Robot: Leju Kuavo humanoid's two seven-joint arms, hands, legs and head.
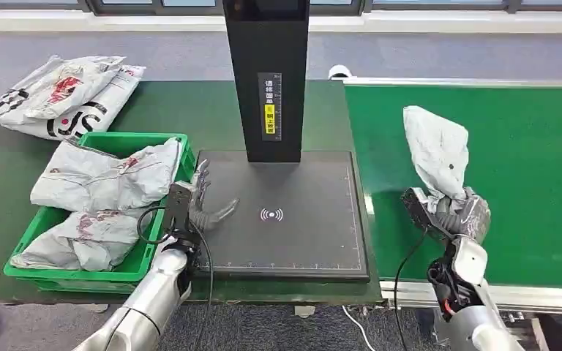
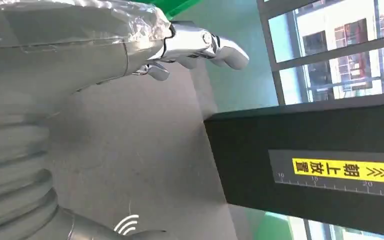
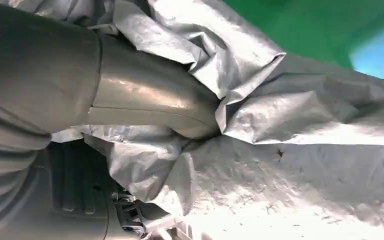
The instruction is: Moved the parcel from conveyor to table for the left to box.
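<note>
A crumpled grey plastic parcel [image 1: 436, 152] stands up from the green conveyor belt [image 1: 527, 168], and my right hand [image 1: 459, 212] grips its lower end. Up close, the thumb [image 3: 150, 102] presses into the grey parcel [image 3: 300, 150]. My left hand [image 1: 203, 205] hovers open over the left edge of the black scanning pad [image 1: 293, 219], fingers spread, holding nothing. The left wrist view shows that hand's fingers [image 2: 200, 47] above the pad [image 2: 130, 165]. The green box [image 1: 88, 270] at the left holds grey parcels [image 1: 106, 179].
A black scanner post [image 1: 267, 80] with a yellow label rises from the back of the pad. More grey parcels [image 1: 66, 99] lie on the dark green table behind the box. The conveyor's metal rim [image 1: 424, 292] runs along the front.
</note>
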